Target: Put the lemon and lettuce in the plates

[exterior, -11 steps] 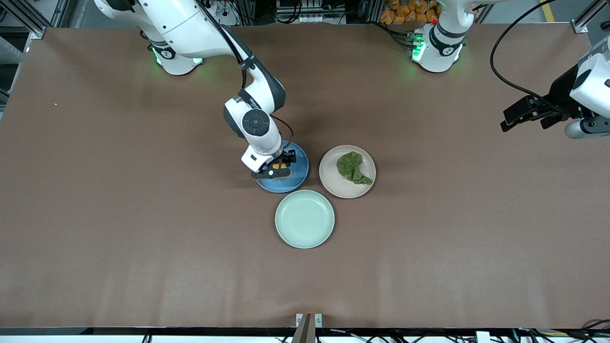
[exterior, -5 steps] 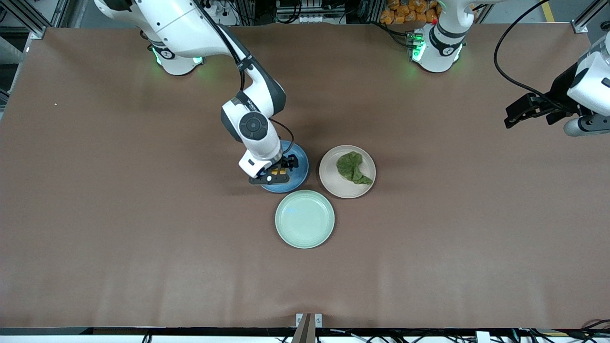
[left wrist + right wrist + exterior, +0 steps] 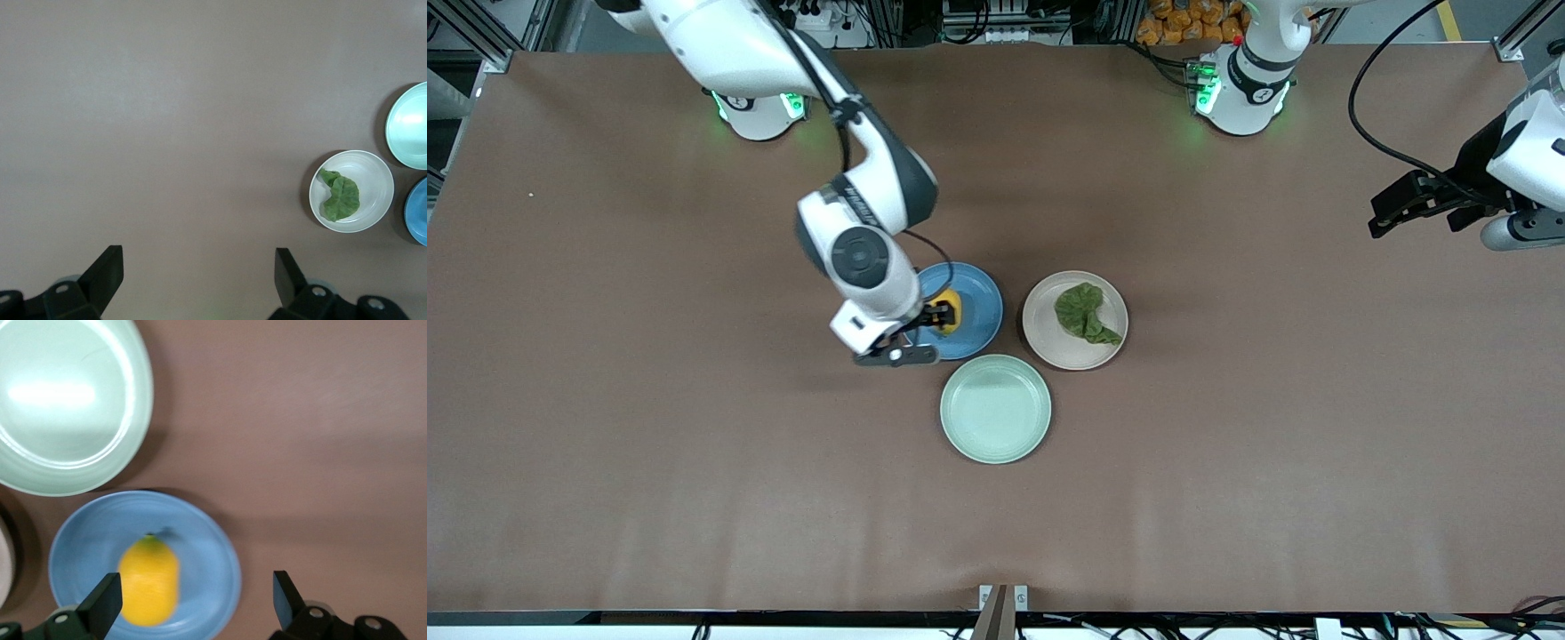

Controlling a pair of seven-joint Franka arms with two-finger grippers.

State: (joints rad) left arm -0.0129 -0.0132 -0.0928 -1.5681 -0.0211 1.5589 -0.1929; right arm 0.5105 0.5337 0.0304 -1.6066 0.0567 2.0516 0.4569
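Three plates sit close together mid-table, no readable writing on any: blue plate (image 3: 971,302) with one lemon (image 3: 948,317) in it, beige-pink plate (image 3: 1074,320) beside it toward the left arm's end holding one lettuce (image 3: 1085,313) leaf, and an unused mint-green plate (image 3: 995,408) nearest the front camera. Right gripper (image 3: 927,331) hangs over the blue plate's rim at the right arm's end, fingers (image 3: 100,608) spread, lemon not gripped. Left gripper (image 3: 1405,200) waits above bare table (image 3: 694,462) at its own end, fingers (image 3: 107,275) spread, holding nothing.
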